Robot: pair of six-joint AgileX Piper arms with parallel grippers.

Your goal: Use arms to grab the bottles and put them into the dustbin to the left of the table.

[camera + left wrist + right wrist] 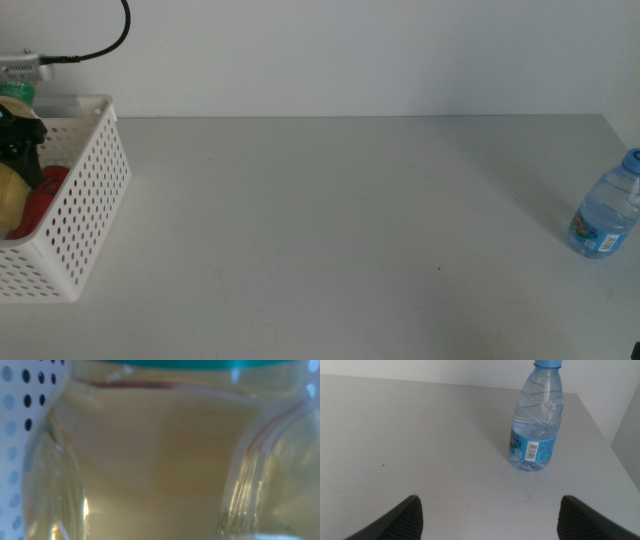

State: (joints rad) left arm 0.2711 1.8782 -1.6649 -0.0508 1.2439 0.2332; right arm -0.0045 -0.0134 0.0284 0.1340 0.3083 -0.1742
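Note:
The white perforated dustbin point(85, 200) stands at the table's left edge. My left gripper point(18, 140) hangs dark over its inside, holding the yellow tea bottle point(10, 195) and next to the red can point(48, 190) that lies in the bin. In the left wrist view the tea bottle point(165, 460) fills the picture, with the dustbin's wall point(17, 415) beside it. The blue-capped water bottle point(605, 210) stands upright at the table's far right. My right gripper point(487, 520) is open and empty, low over the table, short of the water bottle point(535, 420).
The light-grey table point(340, 230) stretches between the dustbin and the water bottle. A black cable point(110, 40) loops above the dustbin. The table's right edge runs just beyond the water bottle.

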